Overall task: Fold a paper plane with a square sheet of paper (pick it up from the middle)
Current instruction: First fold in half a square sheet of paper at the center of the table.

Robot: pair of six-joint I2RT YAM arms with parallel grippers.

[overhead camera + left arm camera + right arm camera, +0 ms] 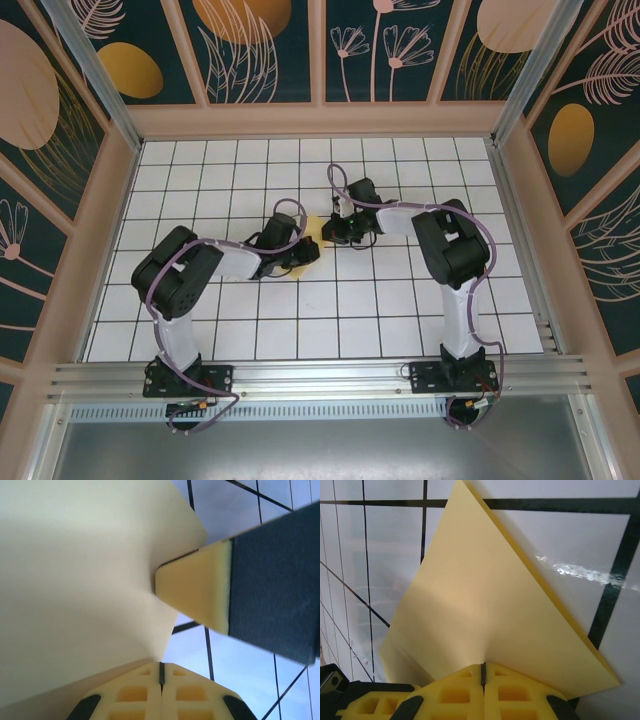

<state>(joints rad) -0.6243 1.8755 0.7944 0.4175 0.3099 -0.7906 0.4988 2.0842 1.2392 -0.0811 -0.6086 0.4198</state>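
The square sheet of paper [309,238] is pale yellow and sits between the two arms at mid-table, folded with angled edges. In the right wrist view the sheet of paper [485,605] rises as a pointed triangle above my right gripper [483,672], whose jaws are shut on its lower edge. In the left wrist view the sheet of paper [80,580] covers the left side, and my left gripper [161,672] is shut on its corner. The right gripper's yellow fingertip [195,587] presses the sheet from the right. From above, the left gripper [297,253] and right gripper [334,233] nearly touch.
The white table [330,320] has a black grid and is walled by a wooden frame [320,120] at the back and sides. An aluminium rail [320,375] with both arm bases runs along the near edge.
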